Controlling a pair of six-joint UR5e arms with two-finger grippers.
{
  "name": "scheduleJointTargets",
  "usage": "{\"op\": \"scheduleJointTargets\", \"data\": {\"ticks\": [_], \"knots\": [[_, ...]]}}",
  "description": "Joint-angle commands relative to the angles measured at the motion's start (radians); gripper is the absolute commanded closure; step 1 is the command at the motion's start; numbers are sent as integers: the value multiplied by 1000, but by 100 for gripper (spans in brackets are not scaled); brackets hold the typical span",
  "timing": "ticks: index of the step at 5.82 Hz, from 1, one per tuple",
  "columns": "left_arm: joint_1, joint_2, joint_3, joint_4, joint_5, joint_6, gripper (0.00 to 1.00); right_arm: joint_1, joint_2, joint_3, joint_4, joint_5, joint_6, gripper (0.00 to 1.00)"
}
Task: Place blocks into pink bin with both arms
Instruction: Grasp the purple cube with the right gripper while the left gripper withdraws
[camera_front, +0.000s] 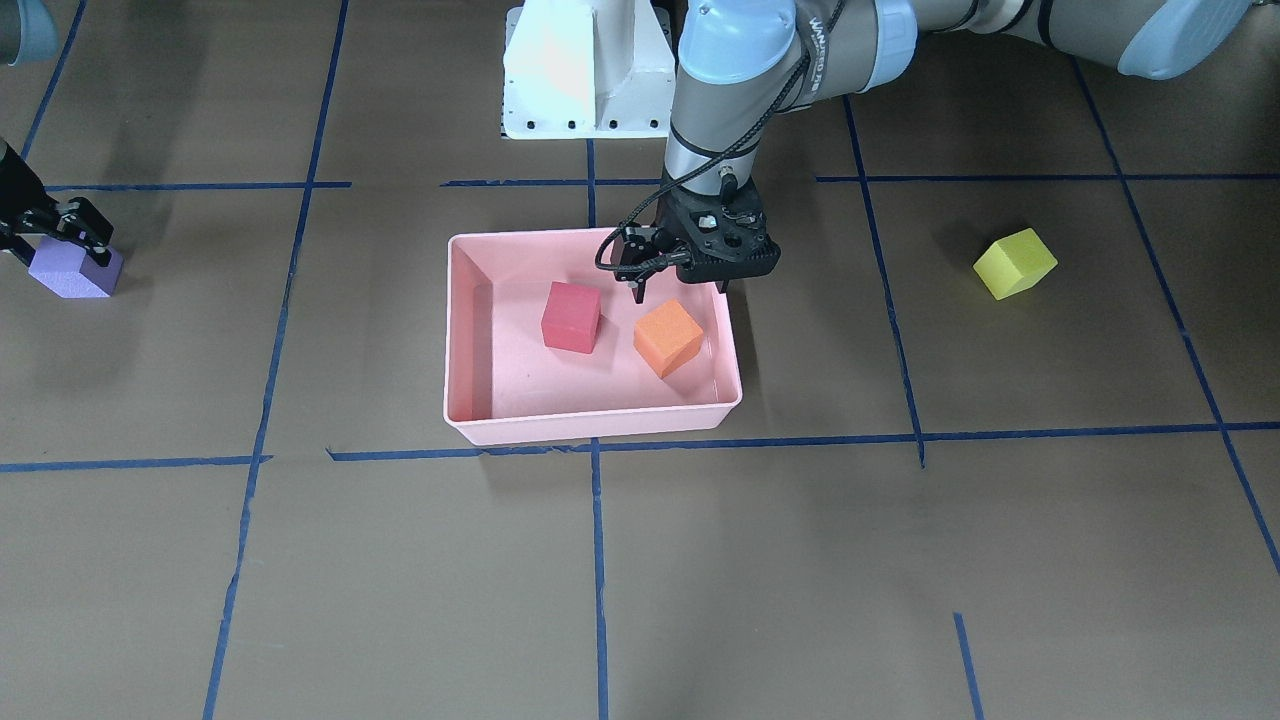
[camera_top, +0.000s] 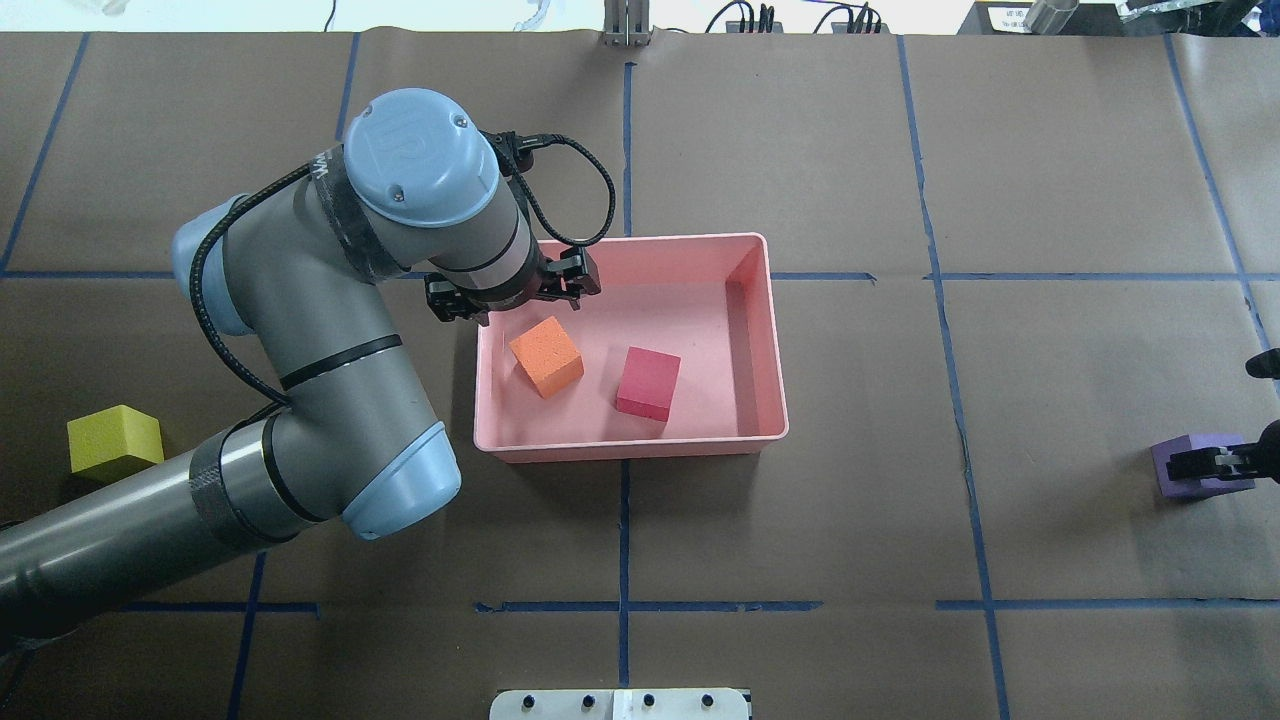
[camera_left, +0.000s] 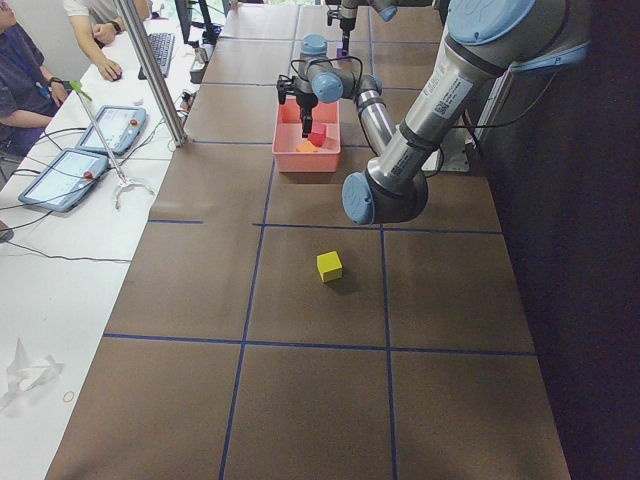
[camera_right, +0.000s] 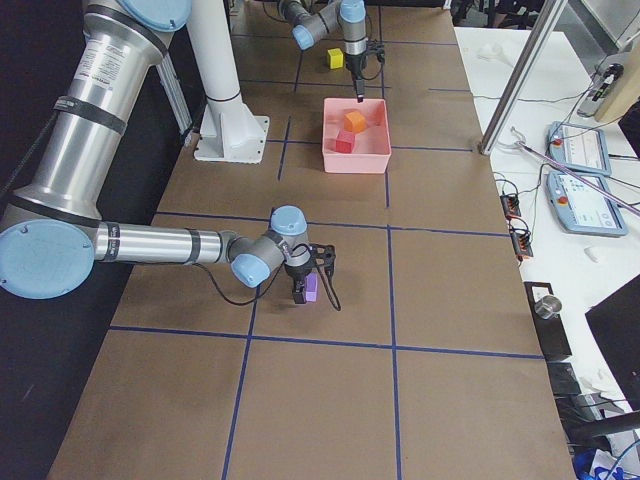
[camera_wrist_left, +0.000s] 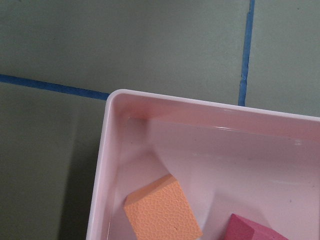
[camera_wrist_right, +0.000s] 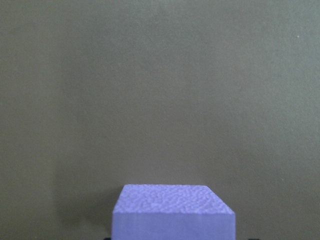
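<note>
The pink bin (camera_front: 590, 425) sits mid-table and holds the red block (camera_front: 571, 317) and the orange block (camera_front: 668, 338). My left gripper (camera_front: 680, 290) hovers just above the bin's corner by the orange block, open and empty; the left wrist view shows that corner (camera_wrist_left: 107, 150) with the orange block (camera_wrist_left: 162, 210) below. The yellow-green block (camera_front: 1015, 263) lies on the table on the left arm's side. My right gripper (camera_front: 60, 248) is down at the purple block (camera_front: 75, 272), which rests on the table, with open fingers astride it. The block fills the lower right wrist view (camera_wrist_right: 172, 212).
The white fixed base (camera_front: 585, 75) stands behind the bin. Blue tape lines (camera_front: 600, 560) cross the brown table cover. The left arm's elbow (camera_top: 400, 490) hangs over the table between the yellow-green block (camera_top: 113, 440) and the bin (camera_top: 630, 445). Operators and tablets (camera_left: 75, 165) are on a side table.
</note>
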Motion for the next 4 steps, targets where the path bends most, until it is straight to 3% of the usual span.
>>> {"op": "scheduleJointTargets", "data": {"ticks": [1,3,4], "knots": [[0,3,2,0,-2,10,0,-4,6,4,-2,9,0,64],[-10,108,-99,36,-19,168,0,-1,11,103,-48,25,0,66],[-64,121,-156,136,-53,323,0,-2,46,174,-124,27,8,66]]}}
